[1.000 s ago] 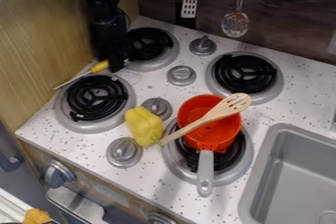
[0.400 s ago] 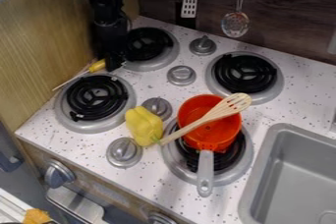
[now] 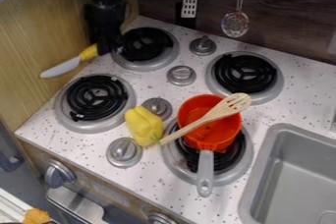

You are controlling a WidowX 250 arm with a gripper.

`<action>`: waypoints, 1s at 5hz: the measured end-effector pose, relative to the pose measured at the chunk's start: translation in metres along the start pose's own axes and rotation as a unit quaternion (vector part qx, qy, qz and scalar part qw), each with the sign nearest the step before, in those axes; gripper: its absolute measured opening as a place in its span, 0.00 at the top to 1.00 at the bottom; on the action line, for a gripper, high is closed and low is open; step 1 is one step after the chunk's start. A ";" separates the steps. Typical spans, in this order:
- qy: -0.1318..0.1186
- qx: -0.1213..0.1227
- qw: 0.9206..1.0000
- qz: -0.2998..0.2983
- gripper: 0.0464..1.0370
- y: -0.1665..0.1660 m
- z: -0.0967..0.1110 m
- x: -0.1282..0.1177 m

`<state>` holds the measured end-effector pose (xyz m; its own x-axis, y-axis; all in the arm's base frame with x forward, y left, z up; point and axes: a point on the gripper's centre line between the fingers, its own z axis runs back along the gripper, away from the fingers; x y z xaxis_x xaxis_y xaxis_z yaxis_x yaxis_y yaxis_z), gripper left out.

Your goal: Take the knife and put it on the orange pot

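Camera view: pincer (image 3: 105,49) at upper left, clamped on the knife (image 3: 61,68).
Knife: gripped at its yellow handle (image 3: 88,53); blade (pale, rounded at the tip) directed lower left, apart from the pot.
Orange pot (image 3: 210,130): seated on a burner (image 3: 239,161); wooden spatula (image 3: 209,118) laid across the rim.
Yellow pepper (image 3: 143,126): left of the pot.

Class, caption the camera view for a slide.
Robot hand holds a knife by its yellow handle; spatula rests across orange pot.
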<state>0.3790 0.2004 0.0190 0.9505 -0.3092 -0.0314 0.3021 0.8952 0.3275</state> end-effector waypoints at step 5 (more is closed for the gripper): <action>0.054 -0.136 0.973 0.177 0.76 -0.115 0.078 0.001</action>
<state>0.3392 0.0719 0.0544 0.9963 0.0555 -0.0658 -0.0506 0.9960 0.0738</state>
